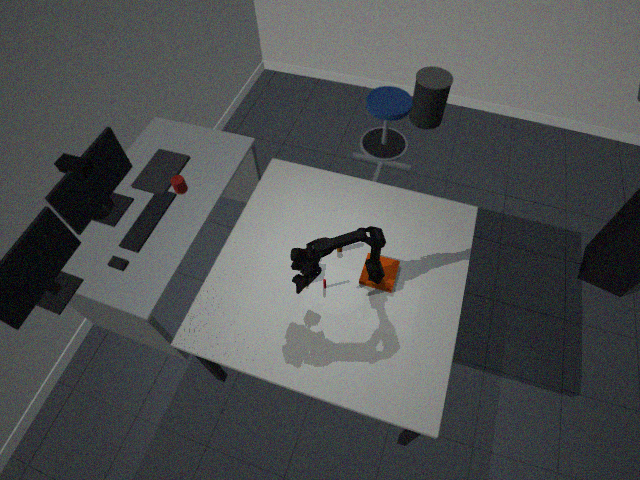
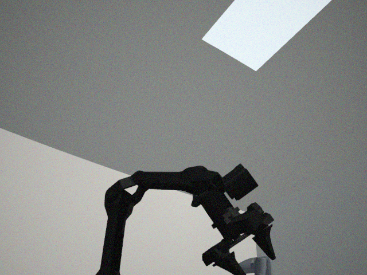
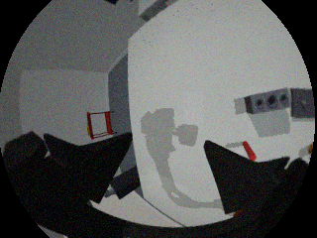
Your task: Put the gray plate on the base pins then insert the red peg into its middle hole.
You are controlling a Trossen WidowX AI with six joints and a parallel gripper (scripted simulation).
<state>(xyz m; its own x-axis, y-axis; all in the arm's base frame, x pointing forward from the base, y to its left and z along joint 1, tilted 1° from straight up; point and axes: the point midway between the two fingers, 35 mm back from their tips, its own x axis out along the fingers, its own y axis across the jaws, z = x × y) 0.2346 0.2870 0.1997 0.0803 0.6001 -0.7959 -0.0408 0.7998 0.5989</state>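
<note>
My gripper (image 1: 308,283) (image 2: 259,266) (image 3: 168,140) is open, with nothing between its fingers, raised above the white table. The red peg (image 1: 324,283) (image 3: 249,151) is on the table; in the wrist view it is to the right, just beyond the right finger's tip. The gray plate (image 3: 267,101) shows a face with three dark holes at the right of the wrist view, outside the fingers. A second dark gray piece (image 3: 303,103) stands right beside it; whether it is the base, I cannot tell. No pins can be made out. The exterior view shows none of these parts.
The white table (image 1: 248,320) carries the orange mount (image 1: 392,273) under my arm. A small orange item (image 1: 339,250) lies near the arm. A side desk (image 1: 206,149) holds monitors, a keyboard (image 1: 147,222) and a red cup (image 1: 179,184). A blue stool (image 1: 389,103) stands beyond the table.
</note>
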